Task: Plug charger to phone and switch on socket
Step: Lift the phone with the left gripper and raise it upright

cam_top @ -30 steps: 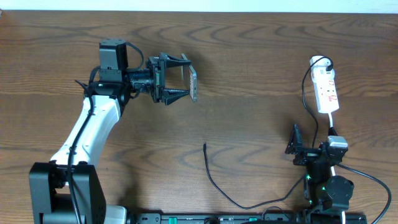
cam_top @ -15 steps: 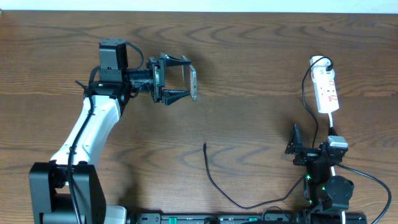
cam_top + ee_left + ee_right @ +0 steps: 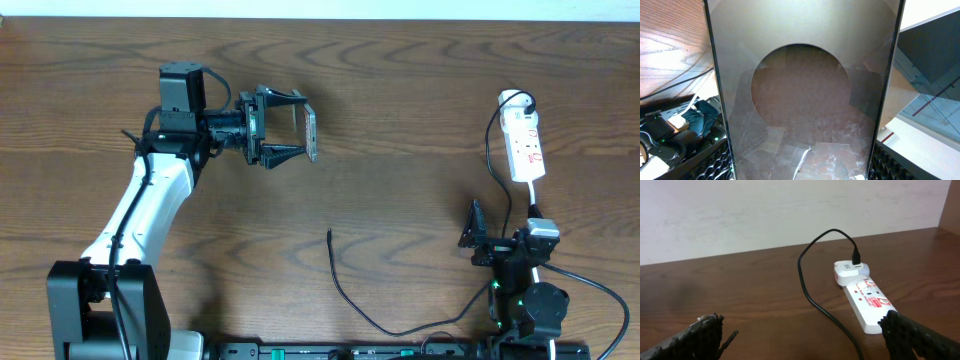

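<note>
My left gripper [image 3: 297, 125] is shut on the phone [image 3: 311, 134], held on edge above the table at the upper left. In the left wrist view the phone's glossy grey-brown face [image 3: 802, 75] fills the frame between the finger pads. The charger cable's small plug tip [image 3: 329, 235] lies free on the table at centre, and the thin black cable [image 3: 352, 300] trails toward the front edge. The white socket strip [image 3: 525, 148] lies at the right, with the charger's plug in its far end [image 3: 852, 271]. My right gripper [image 3: 800, 340] is open and empty, near the front right, short of the socket [image 3: 867, 302].
A thin black cable [image 3: 812, 292] loops from the strip's far end across the table toward my right gripper. The socket's white cord [image 3: 533, 200] runs toward the right arm's base [image 3: 525, 290]. A pale wall stands behind the table's far edge.
</note>
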Available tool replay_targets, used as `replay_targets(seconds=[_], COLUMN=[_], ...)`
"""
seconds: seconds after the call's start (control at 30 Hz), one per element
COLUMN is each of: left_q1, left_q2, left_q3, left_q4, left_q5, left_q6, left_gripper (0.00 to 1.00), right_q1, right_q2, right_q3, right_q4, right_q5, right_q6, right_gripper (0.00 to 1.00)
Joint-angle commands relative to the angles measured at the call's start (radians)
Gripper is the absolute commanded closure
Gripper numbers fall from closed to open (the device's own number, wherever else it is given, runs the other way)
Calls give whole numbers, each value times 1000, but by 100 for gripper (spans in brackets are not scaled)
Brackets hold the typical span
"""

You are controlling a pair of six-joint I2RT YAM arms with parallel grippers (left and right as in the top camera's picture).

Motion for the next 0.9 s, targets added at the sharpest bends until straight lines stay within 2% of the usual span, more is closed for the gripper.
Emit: replay_targets(seconds=[0.0,0.87], left_q1=[0,0], left_q2=[-22,-22], left_q3=[26,26], left_q4=[9,9], left_q5=[47,43], left_q6=[-9,10], left_gripper=[93,93], right_q1=[3,3], right_q2=[-6,-6], right_q3=[-1,-1], right_q4=[-5,-5], right_q5=[8,8], right_q6=[-9,-9], right_gripper=[1,1])
